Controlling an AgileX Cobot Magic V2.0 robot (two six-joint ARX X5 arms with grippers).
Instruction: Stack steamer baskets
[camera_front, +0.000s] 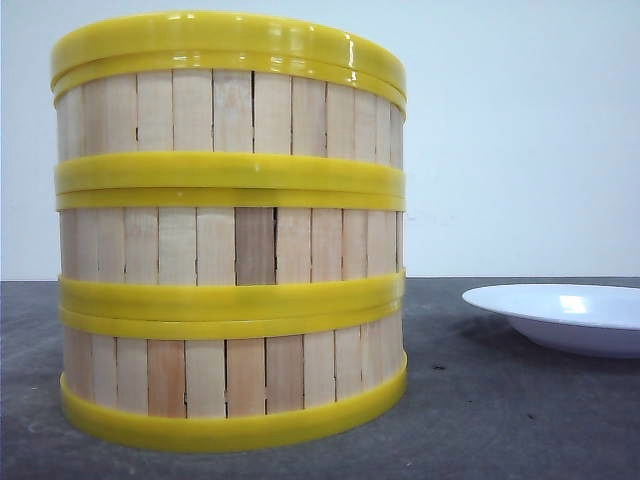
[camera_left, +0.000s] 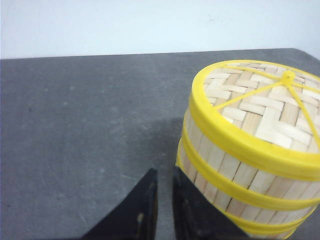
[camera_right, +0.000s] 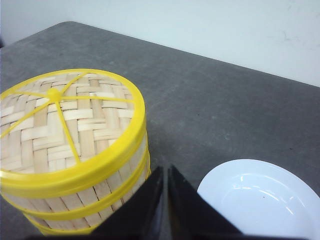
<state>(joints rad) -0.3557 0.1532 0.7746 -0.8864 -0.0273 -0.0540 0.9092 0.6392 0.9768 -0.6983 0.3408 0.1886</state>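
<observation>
My left gripper (camera_left: 164, 210) hangs with fingers nearly pressed together, empty, just beside the steamer baskets (camera_front: 230, 235); all three stand stacked on the table (camera_front: 500, 400), woven lid (camera_right: 60, 120) on top, contents hidden; I judge them light, stiff, slick-rimmed, best taken by the slatted wall; white plate (camera_front: 560, 315) bare; right gripper (camera_right: 165, 200) likewise closed, empty.

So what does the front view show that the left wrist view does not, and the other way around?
Only the front view shows the white round plate and all three slatted-wood, yellow-rimmed steamer baskets stacked, seen side-on.

Only the left wrist view shows the flat woven-bamboo lid on top, and the left gripper, fingers nearly together, beside the stack.

Both show the stack on the dark grey table.
</observation>
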